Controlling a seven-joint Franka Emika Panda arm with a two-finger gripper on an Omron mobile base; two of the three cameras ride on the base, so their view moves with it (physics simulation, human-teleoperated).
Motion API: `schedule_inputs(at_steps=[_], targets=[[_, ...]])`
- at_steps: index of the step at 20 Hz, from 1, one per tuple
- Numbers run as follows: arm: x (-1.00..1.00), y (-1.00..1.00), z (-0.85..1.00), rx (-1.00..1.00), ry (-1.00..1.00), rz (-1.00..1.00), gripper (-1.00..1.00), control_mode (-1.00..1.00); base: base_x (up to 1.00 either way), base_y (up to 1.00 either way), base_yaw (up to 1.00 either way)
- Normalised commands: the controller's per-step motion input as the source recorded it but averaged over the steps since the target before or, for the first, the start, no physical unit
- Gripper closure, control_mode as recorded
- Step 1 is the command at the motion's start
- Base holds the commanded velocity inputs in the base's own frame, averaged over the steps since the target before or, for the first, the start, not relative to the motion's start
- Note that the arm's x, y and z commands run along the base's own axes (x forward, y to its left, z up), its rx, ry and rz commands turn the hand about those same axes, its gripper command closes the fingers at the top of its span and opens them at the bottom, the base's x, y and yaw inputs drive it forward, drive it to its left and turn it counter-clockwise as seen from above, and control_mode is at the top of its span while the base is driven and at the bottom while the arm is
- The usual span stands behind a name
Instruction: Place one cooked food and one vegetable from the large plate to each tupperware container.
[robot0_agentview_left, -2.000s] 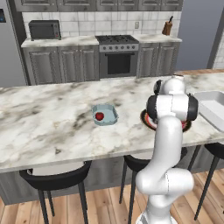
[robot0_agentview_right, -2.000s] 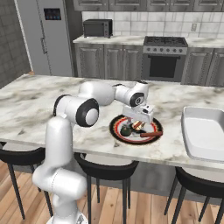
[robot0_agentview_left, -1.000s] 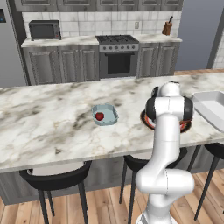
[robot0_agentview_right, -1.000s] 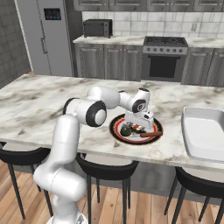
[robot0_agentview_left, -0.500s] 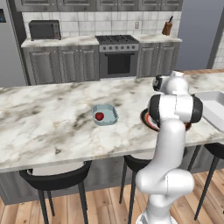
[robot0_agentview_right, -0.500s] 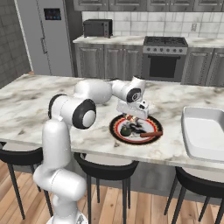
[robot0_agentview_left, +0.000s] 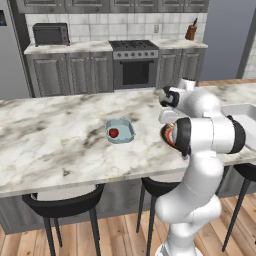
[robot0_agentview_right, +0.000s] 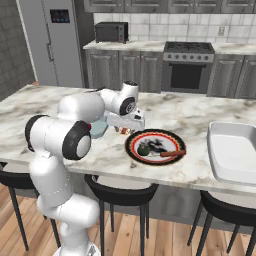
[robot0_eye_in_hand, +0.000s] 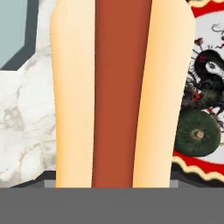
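In my hand camera a hot dog (robot0_eye_in_hand: 120, 92) sits right against the lens, lengthwise; my hand (robot0_agentview_right: 125, 129) hangs just left of the large plate (robot0_agentview_right: 159, 146), closed on the hot dog. On the plate lie a dark green vegetable (robot0_agentview_right: 144, 149) and a sausage (robot0_agentview_right: 172, 153). Left of the plate, the small blue container (robot0_agentview_left: 120, 131) holds a red item (robot0_agentview_left: 113, 133). Right of the plate rests the large white container (robot0_agentview_right: 235, 152) on the bench (robot0_agentview_left: 55, 130).

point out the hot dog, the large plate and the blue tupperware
hot dog (robot0_eye_in_hand: 121, 92), hand view, on the sausage between the bun halves
large plate (robot0_agentview_right: 134, 146), right base view, on its left rim
pale-blue tupperware (robot0_agentview_left: 128, 133), left base view, on its right wall
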Motion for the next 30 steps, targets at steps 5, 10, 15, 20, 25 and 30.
schedule_inputs(at_steps=[5, 10, 15, 20, 25, 30], targets=[[0.0, 1.0, 0.33, -0.04, 0.0, 0.05, 1.0, -1.0, 0.0, 0.0, 0.0], [0.01, 1.0, 0.04, 0.0, 0.01, 0.0, 1.0, -1.0, 0.0, 0.0, 0.0], [0.28, 0.9, -0.08, 0.0, 0.05, -0.04, 1.0, -1.0, 0.0, 0.0, 0.0], [0.48, 0.12, -0.04, 0.01, 0.01, -0.01, 1.0, -1.0, 0.0, 0.0, 0.0], [0.53, 0.05, -0.43, 0.01, 0.01, 0.0, 1.0, -1.0, 0.0, 0.0, 0.0], [0.68, 0.24, -0.55, 0.0, 0.0, -0.02, 1.0, -1.0, 0.0, 0.0, 0.0]])
